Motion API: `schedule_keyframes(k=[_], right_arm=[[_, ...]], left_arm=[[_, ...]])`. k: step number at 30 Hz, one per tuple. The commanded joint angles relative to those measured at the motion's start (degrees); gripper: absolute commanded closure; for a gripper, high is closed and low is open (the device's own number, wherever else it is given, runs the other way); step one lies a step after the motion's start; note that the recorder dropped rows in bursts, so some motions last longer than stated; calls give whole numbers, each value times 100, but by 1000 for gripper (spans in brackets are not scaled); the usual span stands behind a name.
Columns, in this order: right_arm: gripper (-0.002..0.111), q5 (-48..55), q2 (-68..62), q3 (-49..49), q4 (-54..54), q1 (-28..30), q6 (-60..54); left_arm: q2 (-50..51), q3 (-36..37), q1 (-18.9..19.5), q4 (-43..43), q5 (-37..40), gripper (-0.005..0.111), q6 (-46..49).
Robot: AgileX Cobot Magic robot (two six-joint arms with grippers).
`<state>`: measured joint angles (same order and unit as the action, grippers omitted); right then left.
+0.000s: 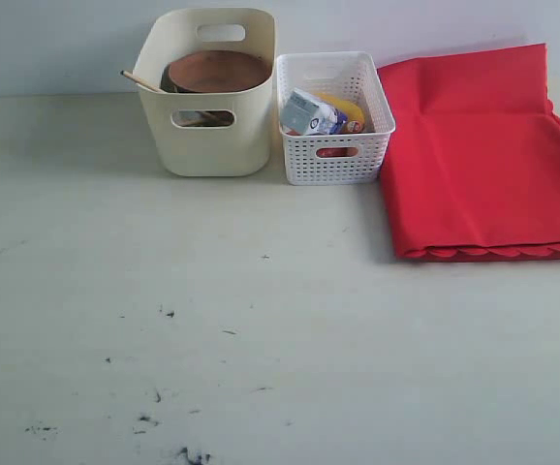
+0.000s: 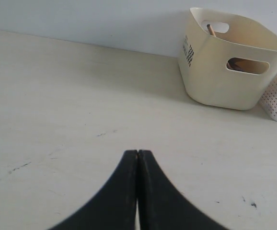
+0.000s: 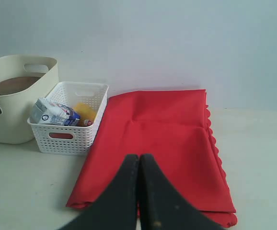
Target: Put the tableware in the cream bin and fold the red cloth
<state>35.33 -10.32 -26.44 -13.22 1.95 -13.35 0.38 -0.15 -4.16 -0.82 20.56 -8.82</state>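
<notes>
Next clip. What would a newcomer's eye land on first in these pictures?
The bright red cloth dominates, lying flat on the right of the exterior view with its scalloped edge nearest the camera. At the back stands the cream bin with a round brown plate inside. Right beside the bin is a white lattice basket holding a milk carton.

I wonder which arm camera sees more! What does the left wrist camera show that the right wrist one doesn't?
Only the left wrist view: the dark label on the side of the cream bin and the shut left claw. Only the right wrist view: the red cloth, milk carton and shut right claw. Both: the cream bin and white basket.
</notes>
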Motion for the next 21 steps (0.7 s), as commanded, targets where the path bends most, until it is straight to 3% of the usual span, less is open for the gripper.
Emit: schedule_keyframes(k=[1, 11, 21], right_arm=[[108, -86, 22, 21, -12, 5, -6], [108, -1065, 46, 893, 12, 5, -6], [108, -1450, 1032, 1975, 90, 5, 190]], left_arm=[[-38, 15, 19, 20, -21, 107, -35], [-38, 15, 19, 20, -21, 107, -35], [-38, 15, 19, 20, -21, 107, -35]])
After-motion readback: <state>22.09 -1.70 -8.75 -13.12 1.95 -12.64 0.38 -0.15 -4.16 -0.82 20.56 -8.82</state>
